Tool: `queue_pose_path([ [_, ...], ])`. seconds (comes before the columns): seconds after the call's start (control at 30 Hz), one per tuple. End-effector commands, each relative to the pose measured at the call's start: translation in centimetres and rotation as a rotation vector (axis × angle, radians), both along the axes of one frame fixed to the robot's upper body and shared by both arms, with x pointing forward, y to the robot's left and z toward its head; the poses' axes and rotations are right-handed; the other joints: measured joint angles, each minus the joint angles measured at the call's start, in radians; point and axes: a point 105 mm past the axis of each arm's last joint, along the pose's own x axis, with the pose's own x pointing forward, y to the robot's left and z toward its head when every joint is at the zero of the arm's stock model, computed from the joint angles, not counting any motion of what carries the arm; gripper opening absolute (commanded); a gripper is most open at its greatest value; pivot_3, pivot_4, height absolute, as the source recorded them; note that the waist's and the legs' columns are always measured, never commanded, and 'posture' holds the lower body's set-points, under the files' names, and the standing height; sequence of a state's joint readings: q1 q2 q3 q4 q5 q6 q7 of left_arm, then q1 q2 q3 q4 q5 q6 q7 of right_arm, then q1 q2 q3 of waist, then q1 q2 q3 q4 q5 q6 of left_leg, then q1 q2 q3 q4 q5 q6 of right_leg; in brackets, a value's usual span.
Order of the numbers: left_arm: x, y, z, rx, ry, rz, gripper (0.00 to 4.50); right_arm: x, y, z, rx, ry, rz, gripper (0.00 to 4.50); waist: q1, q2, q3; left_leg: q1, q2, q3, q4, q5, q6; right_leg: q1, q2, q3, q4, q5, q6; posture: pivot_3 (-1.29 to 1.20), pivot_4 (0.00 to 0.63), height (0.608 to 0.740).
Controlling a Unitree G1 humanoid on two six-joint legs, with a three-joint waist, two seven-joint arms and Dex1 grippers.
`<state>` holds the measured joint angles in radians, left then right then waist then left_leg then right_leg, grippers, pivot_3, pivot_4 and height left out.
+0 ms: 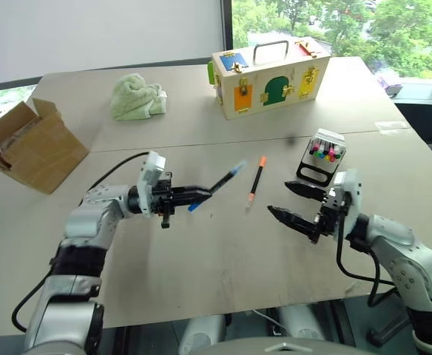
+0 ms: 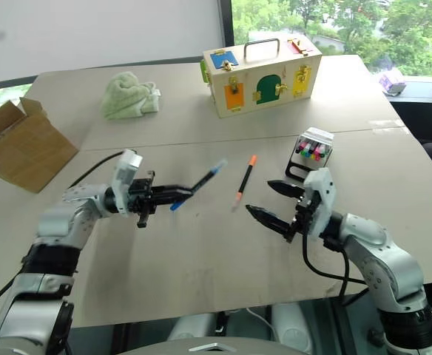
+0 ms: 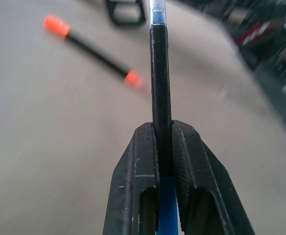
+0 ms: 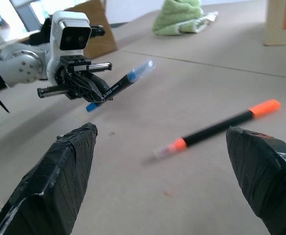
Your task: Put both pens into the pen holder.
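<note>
- Far left on the counter [image 1: 201, 251] sit a cardboard box [image 1: 31, 144] and a green cloth [image 1: 136, 97] (neither matters here).
- The left gripper [image 1: 201, 194] has its jaws clamped on the blue pen [image 1: 223, 180], gripping the black barrel near one end; the pen is off the counter, slanting up and away toward the holder side.
- Next comes the orange pen [image 1: 256, 179], lying flat on the counter between the two arms, its long axis running nearly away from the robot, tilted slightly right at the far end.
- The right gripper [image 1: 294, 203] has its jaws spread wide and empty, aimed left at the orange pen, which lies just ahead of them; I'd judge this arm the nearer one for that pen.
- The holder [image 1: 324, 157] stands just behind the right gripper, markers already in it.
- The wooden box [image 1: 269, 75] sits farther back.
</note>
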<state>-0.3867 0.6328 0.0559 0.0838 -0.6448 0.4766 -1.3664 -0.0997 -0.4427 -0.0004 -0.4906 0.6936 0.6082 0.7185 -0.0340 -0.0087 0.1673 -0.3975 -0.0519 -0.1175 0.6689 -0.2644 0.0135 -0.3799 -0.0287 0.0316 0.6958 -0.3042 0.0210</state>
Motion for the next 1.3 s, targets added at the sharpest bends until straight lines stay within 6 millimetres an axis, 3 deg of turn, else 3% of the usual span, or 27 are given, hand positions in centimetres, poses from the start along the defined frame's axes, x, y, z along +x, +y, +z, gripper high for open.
queue_pose_path([
  [0.03, -2.4, -3.1, 3.3, -0.132, -0.015, -0.024, 0.09, 0.1, 2.9, 2.0, 0.110, 0.015, 0.083, 4.50, -0.002, 0.000, 0.000, 0.000, 0.000, 0.000, 0.000, 0.000, 0.000, 0.000, 0.000, 0.000, 0.000, 0.000, 0.000, 0.00, 0.150, 0.740],
  [0.17, -3.3, -4.4, 3.5, -0.156, 0.007, -0.033, 0.09, 1.0, 5.1, 4.2, 0.225, 0.024, 0.116, 4.50, -0.005, 0.000, 0.000, 0.001, 0.000, 0.000, 0.000, 0.000, 0.000, 0.000, 0.001, 0.000, 0.001, 0.000, 0.000, 0.00, 0.150, 0.740],
  [0.3, -3.2, -4.4, 3.3, -0.148, 0.010, -0.025, 0.09, 0.9, 5.7, 6.6, 0.359, 0.043, 0.158, 4.50, -0.004, 0.000, 0.000, 0.001, 0.000, 0.000, -0.001, 0.003, -0.004, 0.000, 0.001, 0.000, 0.001, 0.000, 0.000, 0.00, 0.150, 0.740],
  [0.5, -2.8, -3.9, 3.1, -0.136, 0.013, -0.025, 0.00, 0.5, 5.1, 6.6, 0.345, 0.045, 0.170, 2.63, 0.000, 0.000, 0.000, 0.001, -0.002, 0.001, -0.001, 0.003, -0.005, 0.000, -0.001, 0.000, 0.000, 0.000, 0.000, 0.00, 0.150, 0.740],
  [0.53, -2.7, -3.9, 3.0, -0.133, 0.020, -0.029, 0.00, 0.5, 5.1, 6.7, 0.343, 0.044, 0.171, 1.93, -0.001, 0.000, 0.000, 0.001, -0.002, 0.001, -0.001, 0.003, -0.004, 0.000, -0.001, 0.000, 0.000, 0.000, 0.000, 0.00, 0.150, 0.740],
  [0.6, -3.1, -3.9, 2.9, -0.136, 0.051, -0.071, 0.00, 0.3, 4.9, 6.9, 0.338, 0.032, 0.175, 1.22, -0.002, 0.001, 0.000, 0.001, -0.002, 0.000, -0.001, 0.003, -0.004, 0.000, 0.000, 0.000, 0.000, 0.000, 0.000, 0.00, 0.150, 0.740],
  [0.63, -3.3, -3.9, 2.9, -0.140, 0.064, -0.090, 0.94, 0.2, 4.8, 7.1, 0.335, 0.023, 0.175, 0.56, -0.006, 0.001, 0.000, 0.001, -0.002, 0.000, -0.002, 0.002, -0.004, 0.000, 0.000, 0.000, 0.000, 0.000, 0.000, 0.00, 0.150, 0.740],
  [0.67, -3.3, -3.9, 2.8, -0.141, 0.067, -0.096, 1.37, 0.1, 4.6, 7.4, 0.334, 0.012, 0.171, 0.12, -0.006, 0.001, 0.000, 0.001, -0.001, 0.000, -0.002, 0.002, -0.004, 0.000, 0.001, 0.000, 0.000, 0.000, 0.000, 0.00, 0.150, 0.740],
  [0.83, -2.5, -3.7, 3.2, -0.142, 0.014, -0.030, 3.44, -0.2, 3.5, 8.9, 0.293, -0.062, 0.148, 0.11, -0.004, 0.001, 0.000, 0.001, -0.001, 0.001, -0.002, 0.002, -0.004, 0.000, 0.000, 0.000, 0.000, 0.000, 0.000, 0.00, 0.150, 0.740],
  [1.07, -2.9, -3.6, 6.5, -0.124, -0.107, 0.049, 3.44, 2.4, -2.0, 12.3, 0.000, -0.553, -0.226, 0.11, -0.001, 0.001, 0.001, 0.000, -0.001, 0.001, -0.002, 0.001, -0.001, 0.000, 0.000, 0.000, -0.001, 0.000, 0.000, 0.00, 0.150, 0.740],
  [1.2, -4.2, -4.3, 7.1, -0.051, -0.133, 0.020, 3.44, 2.8, -3.7, 11.1, -0.170, -0.730, -0.347, 0.11, -0.001, 0.000, 0.001, 0.000, -0.001, 0.001, -0.002, 0.003, -0.005, 0.000, 0.000, 0.000, -0.001, 0.000, 0.000, 0.00, 0.150, 0.740],
  [1.3, -4.2, -4.4, 7.3, 0.032, -0.162, 0.053, 3.44, 3.3, -4.8, 9.6, -0.325, -0.889, -0.404, 0.11, -0.001, 0.000, 0.001, 0.000, -0.001, 0.002, -0.002, 0.003, -0.005, 0.000, 0.000, 0.001, -0.002, 0.000, 0.000, 0.00, 0.150, 0.740],
])
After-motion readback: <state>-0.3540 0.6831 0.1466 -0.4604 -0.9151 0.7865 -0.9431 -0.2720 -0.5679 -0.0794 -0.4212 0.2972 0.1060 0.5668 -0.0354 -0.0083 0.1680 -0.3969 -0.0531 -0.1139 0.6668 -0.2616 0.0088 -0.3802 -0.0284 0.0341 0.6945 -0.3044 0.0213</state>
